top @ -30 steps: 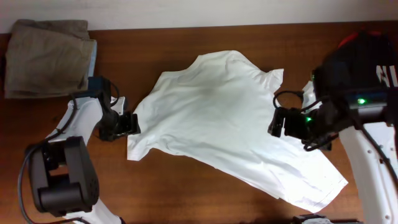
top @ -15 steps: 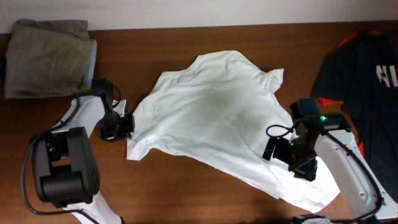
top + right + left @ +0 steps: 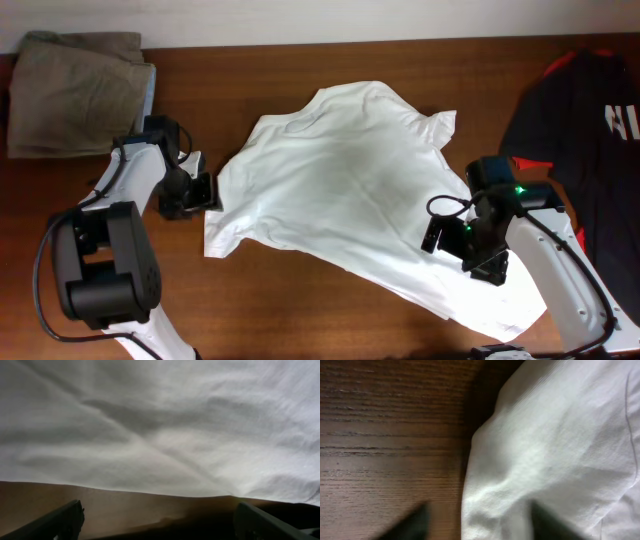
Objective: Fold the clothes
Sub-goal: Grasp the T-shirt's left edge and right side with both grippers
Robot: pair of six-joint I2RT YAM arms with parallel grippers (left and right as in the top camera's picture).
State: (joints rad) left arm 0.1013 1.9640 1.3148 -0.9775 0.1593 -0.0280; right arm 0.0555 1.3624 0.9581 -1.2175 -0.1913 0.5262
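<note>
Now the right gripper (image 3: 434,236) has swung down from beside the black garment (image 3: 580,110) at 3 o'clock to 4 o'clock on the white T-shirt (image 3: 340,200), its fingers spread wide. The left gripper (image 3: 207,192), also open, straddles the sleeve edge at 9 o'clock. With the shirt spread mid-table, both look poised for a grasp.

Table (image 3: 300,300): dark brown wood with a plain grain, bare along the near edge.
Centre: a white T-shirt (image 3: 340,190) lies spread open and wrinkled, set askew, its hem running toward the near right.
Far left corner: a folded khaki-olive garment (image 3: 72,92), well apart from the shirt.
Right edge: a black garment (image 3: 590,130) with red trim and white lettering, partly out of view.
</note>
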